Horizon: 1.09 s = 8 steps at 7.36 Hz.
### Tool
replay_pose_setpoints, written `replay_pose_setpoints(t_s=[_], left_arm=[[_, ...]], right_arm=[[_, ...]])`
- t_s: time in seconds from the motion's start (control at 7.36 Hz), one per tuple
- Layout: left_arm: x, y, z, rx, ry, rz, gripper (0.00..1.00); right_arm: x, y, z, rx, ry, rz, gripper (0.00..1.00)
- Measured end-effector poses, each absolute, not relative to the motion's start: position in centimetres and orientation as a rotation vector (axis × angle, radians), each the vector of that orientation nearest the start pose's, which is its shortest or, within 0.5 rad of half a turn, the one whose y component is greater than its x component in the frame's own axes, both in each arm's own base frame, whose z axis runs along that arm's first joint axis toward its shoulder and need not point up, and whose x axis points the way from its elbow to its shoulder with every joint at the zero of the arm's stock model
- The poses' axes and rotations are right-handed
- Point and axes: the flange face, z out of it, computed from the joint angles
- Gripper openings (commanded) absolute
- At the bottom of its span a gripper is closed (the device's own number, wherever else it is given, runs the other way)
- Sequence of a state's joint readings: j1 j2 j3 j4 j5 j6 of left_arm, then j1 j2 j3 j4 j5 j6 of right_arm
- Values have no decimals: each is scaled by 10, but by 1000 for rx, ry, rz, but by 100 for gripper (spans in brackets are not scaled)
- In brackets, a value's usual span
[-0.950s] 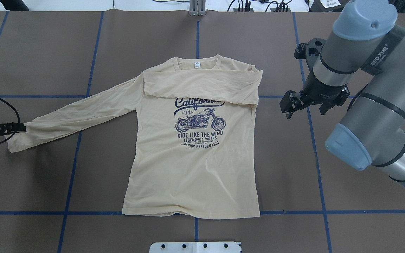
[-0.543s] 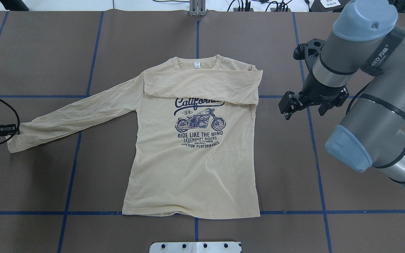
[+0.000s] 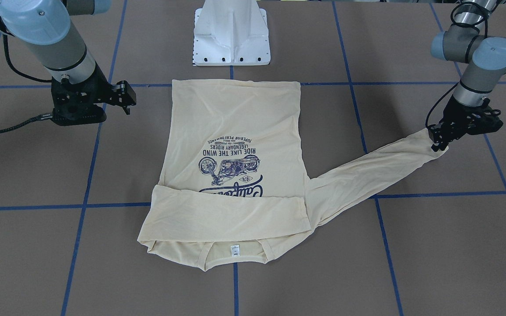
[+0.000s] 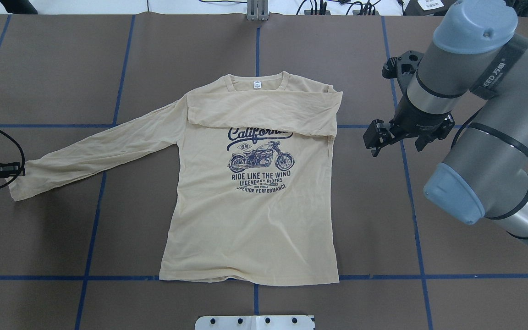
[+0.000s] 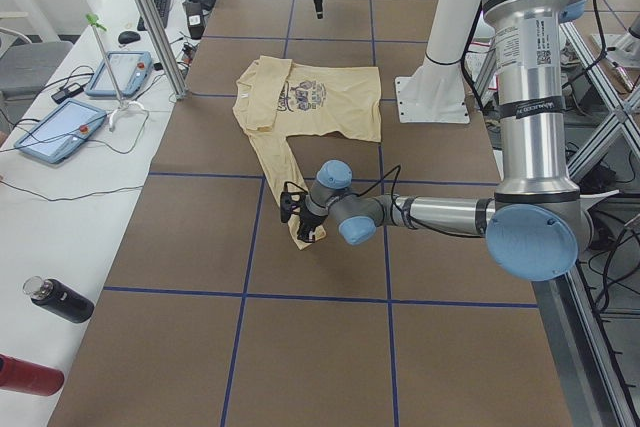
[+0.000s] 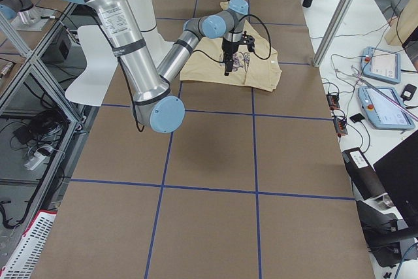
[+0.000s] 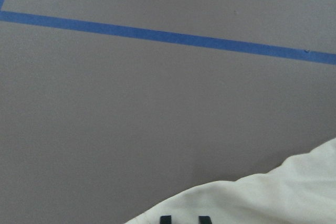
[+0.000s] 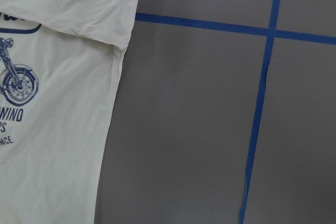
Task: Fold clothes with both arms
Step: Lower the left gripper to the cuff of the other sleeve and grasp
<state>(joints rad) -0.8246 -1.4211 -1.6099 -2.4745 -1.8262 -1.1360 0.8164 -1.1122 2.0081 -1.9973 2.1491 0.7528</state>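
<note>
The cream-yellow shirt (image 4: pixel 250 220) lies flat, print up, with its collar at the far side. One sleeve (image 4: pixel 264 112) is folded across the chest, just above the "California" print. The other sleeve (image 4: pixel 99 149) stretches out to the table's left. My left gripper (image 4: pixel 20 171) (image 3: pixel 436 145) is at that sleeve's cuff and looks shut on its upper corner. In the left wrist view its fingertips (image 7: pixel 165 219) sit close together on pale cloth. My right gripper (image 4: pixel 373 142) (image 3: pixel 126 97) hovers over bare table beside the shirt's right edge, apparently open and holding nothing.
The white pedestal base (image 3: pixel 231 35) stands at the near edge behind the shirt's hem. Blue tape lines (image 4: pixel 410 183) grid the brown table. Tablets (image 5: pixel 60 132) and bottles (image 5: pixel 60 299) lie on a side bench beyond the far edge.
My left gripper has closed at the cuff. My right gripper edged a little toward the shirt.
</note>
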Motion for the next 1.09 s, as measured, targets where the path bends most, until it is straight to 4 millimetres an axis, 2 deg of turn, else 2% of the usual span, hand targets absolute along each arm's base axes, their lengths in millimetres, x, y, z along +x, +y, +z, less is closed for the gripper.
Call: replay_pose_setpoints(t_s=[0.41,0.81,1.09], left_arm=[[226,-408,627,267,771,-270,76],[225,-405,633,259,760,-271,69],[226,-405,635,256,757,-270,47]], right_arm=[[-331,-459,267,-61,-724,-144,100],[-338,-456,264,-69,-724,-137,100],[-339,-455,263,-69,-726,-136,100]])
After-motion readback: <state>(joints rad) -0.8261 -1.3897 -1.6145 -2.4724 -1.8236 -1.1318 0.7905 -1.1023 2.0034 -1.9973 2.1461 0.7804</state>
